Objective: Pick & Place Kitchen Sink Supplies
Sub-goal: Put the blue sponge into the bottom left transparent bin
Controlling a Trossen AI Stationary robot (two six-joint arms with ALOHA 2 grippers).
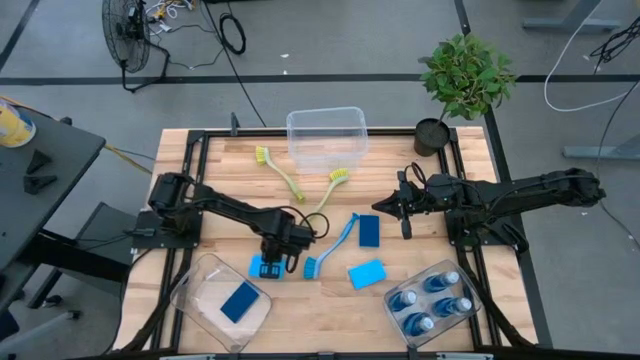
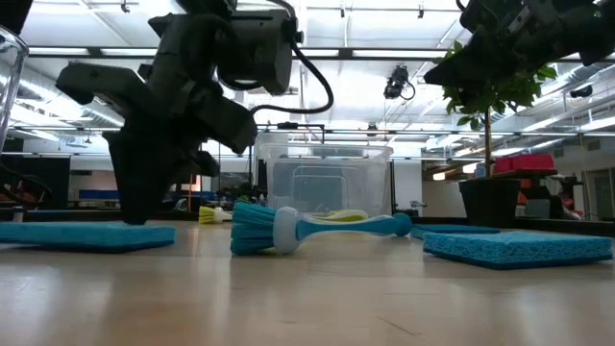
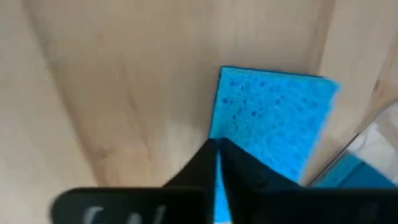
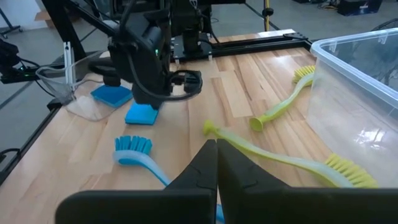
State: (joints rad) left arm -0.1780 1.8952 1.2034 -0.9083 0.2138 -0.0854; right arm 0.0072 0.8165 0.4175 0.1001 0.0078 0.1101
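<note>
Both arms (image 1: 230,210) are matte black with rounded joint housings. A black cable loops beside the left wrist. The tapered fingers (image 4: 211,168) seem plain plastic.

A potted plant (image 1: 464,82) stands at the wooden surface's (image 1: 390,150) far right corner. Three clear bins (image 1: 327,137) sit on it. A fan (image 1: 127,35) stands on the floor.

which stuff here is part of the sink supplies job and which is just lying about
Job: four soap bottles, light blue sponges, dark blue sponges, yellow-green brushes, blue brush, clear bins.
Lying about: potted plant, floor fan.
</note>
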